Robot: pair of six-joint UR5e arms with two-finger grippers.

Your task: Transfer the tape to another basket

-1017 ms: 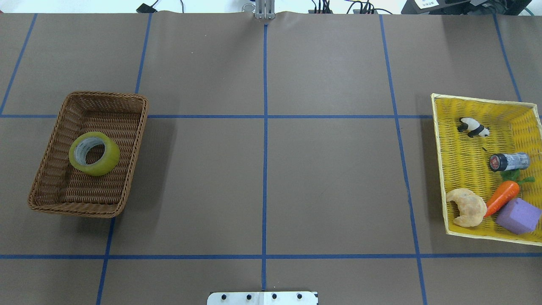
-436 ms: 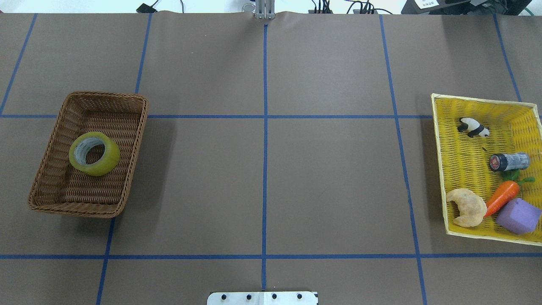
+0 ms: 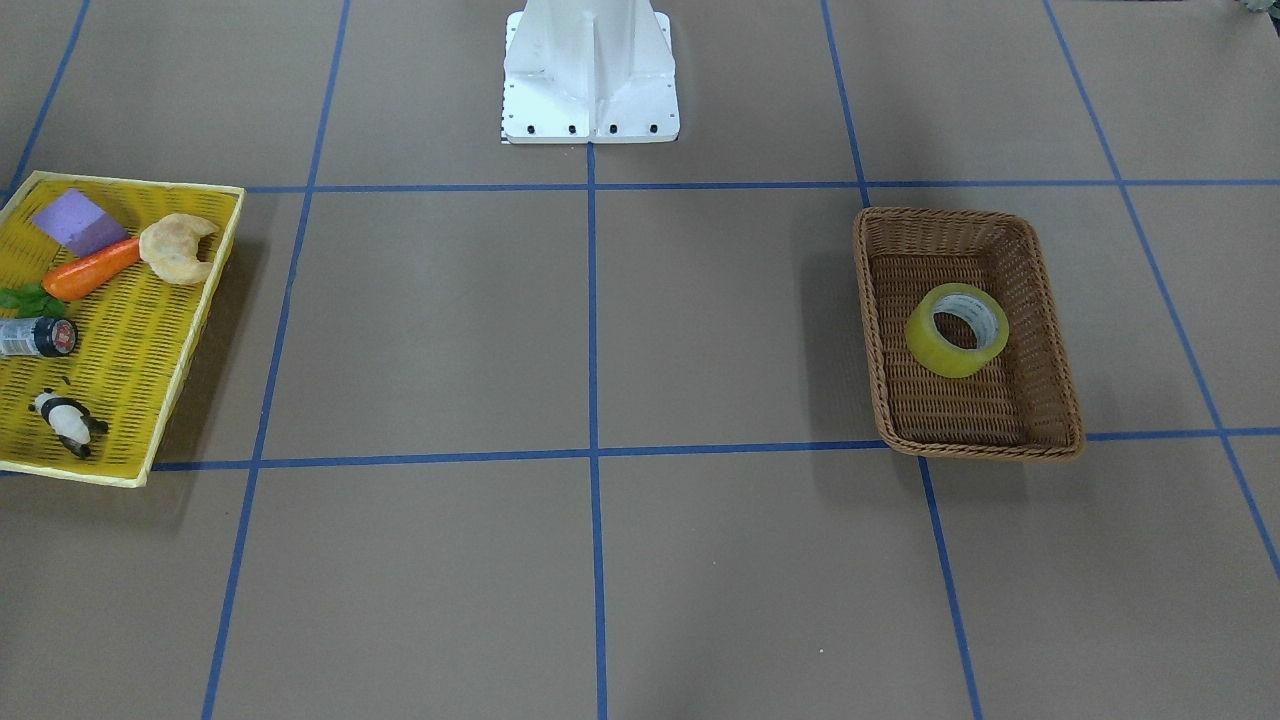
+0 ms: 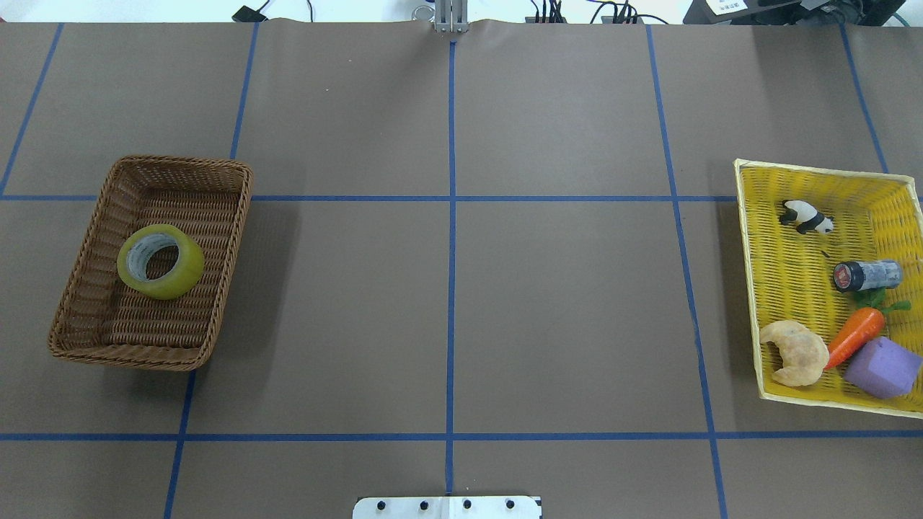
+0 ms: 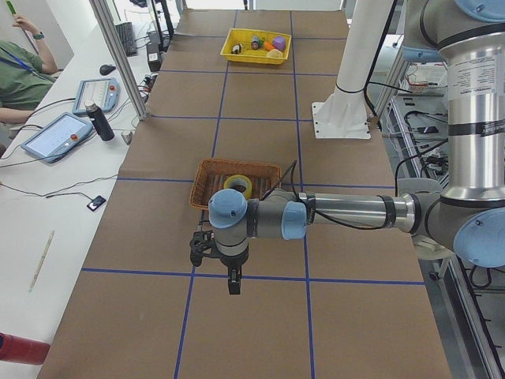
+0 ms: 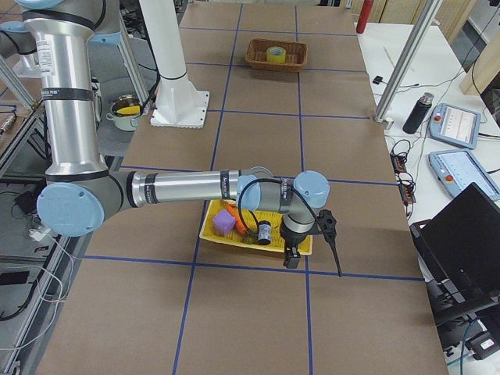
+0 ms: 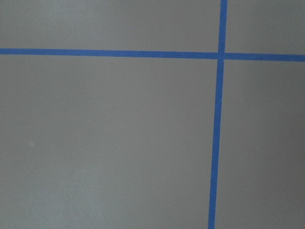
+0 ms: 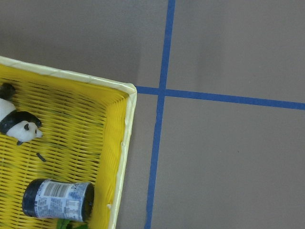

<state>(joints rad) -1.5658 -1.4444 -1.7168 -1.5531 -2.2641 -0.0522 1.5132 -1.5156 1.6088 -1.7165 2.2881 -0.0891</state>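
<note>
The yellow tape (image 4: 160, 261) lies flat in the brown wicker basket (image 4: 240, 216) on the table's left side; both also show in the front view, the tape (image 3: 957, 330) inside the basket (image 3: 985, 448). Neither gripper shows in the overhead or front view. In the exterior left view my left gripper (image 5: 233, 283) hangs over bare table beyond the basket (image 5: 207, 183), apart from the tape (image 5: 237, 185); I cannot tell whether it is open. In the exterior right view my right gripper (image 6: 291, 259) hangs over the outer edge of the yellow tray; I cannot tell its state either.
A yellow mesh tray (image 4: 750, 288) at the right holds a toy panda (image 4: 806, 216), a small bottle (image 4: 867, 274), a carrot (image 4: 854, 336), a croissant (image 4: 796, 352) and a purple block (image 4: 882, 367). The white robot base (image 3: 590, 70) stands at the table's near middle edge.
</note>
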